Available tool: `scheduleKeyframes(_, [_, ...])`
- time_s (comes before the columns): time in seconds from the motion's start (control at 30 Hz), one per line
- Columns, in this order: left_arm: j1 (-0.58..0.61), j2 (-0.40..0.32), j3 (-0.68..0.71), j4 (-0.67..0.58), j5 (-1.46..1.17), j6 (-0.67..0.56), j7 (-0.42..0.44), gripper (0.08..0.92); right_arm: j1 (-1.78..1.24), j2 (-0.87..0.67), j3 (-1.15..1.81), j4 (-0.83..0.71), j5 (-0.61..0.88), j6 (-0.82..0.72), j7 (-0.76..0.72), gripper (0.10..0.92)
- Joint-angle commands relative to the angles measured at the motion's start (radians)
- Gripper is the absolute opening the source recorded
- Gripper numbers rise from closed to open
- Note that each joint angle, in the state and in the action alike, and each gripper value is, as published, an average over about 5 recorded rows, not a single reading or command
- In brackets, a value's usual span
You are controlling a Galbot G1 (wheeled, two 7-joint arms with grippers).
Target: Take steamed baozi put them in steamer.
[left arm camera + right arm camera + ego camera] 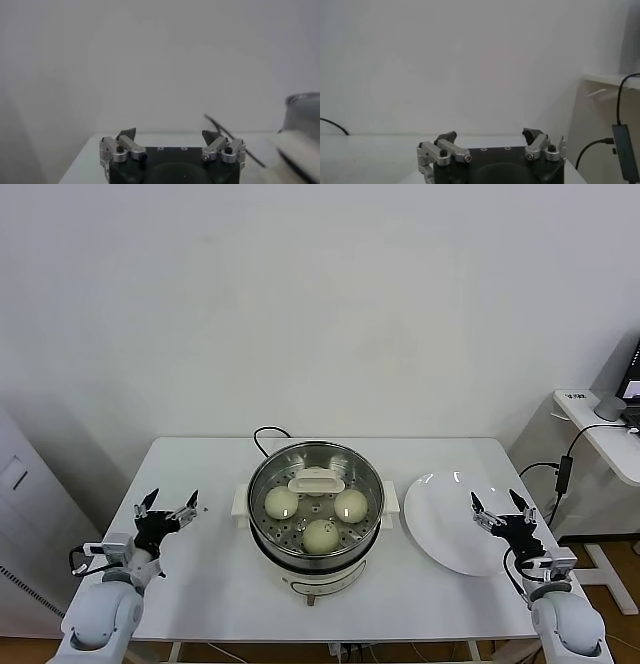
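The shiny steel steamer [316,469] stands at the table's middle with a black cord behind it. Three cream-white baozi lie on its perforated tray: one on the left [281,503], one on the right [350,504], one at the front [320,535]. A fourth baozi is partly in view at the back, under the white handle. My left gripper [168,506] is open and empty at the table's left front edge, also in its wrist view [171,136]. My right gripper [501,509] is open and empty over the plate's front right, also in its wrist view [491,135].
A flat white plate [450,524], bare, lies right of the steamer. A white handle sits on the steamer's clear lid, above the baozi. A side desk [600,424] with cables stands at far right. The steamer's edge shows in the left wrist view [302,107].
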Motion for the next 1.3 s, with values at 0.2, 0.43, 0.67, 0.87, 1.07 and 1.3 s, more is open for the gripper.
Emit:
scheduleKeyframes(0.2, [0.011, -0.01, 0.004, 0.063, 0.051, -0.049, -0.019, 0.823, -0.005, 0.015, -0.005, 0.016, -0.002, -0.034, 0.036, 0.823])
scheduleKeyframes(0.43, [0.012, -0.014, -0.004, 0.052, 0.019, -0.039, -0.023, 0.823, -0.004, 0.017, -0.005, 0.008, -0.017, -0.034, 0.033, 0.823])
scheduleKeyframes(0.67, [0.01, -0.013, -0.002, 0.049, 0.014, -0.036, -0.021, 0.823, -0.005, 0.022, -0.001, 0.01, -0.04, -0.034, 0.025, 0.823])
scheduleKeyframes(0.87, [0.009, -0.012, -0.005, 0.044, 0.005, -0.031, -0.02, 0.823, -0.004, 0.022, 0.002, 0.012, -0.044, -0.047, 0.03, 0.823])
scheduleKeyframes(1.07, [0.012, -0.015, -0.005, 0.036, -0.003, -0.025, -0.02, 0.823, -0.004, 0.024, 0.002, 0.007, -0.046, -0.053, 0.026, 0.823])
scheduleKeyframes(1.3, [0.011, -0.016, -0.004, 0.025, -0.006, -0.019, -0.019, 0.823, -0.009, 0.026, 0.006, 0.007, -0.047, -0.052, 0.018, 0.823])
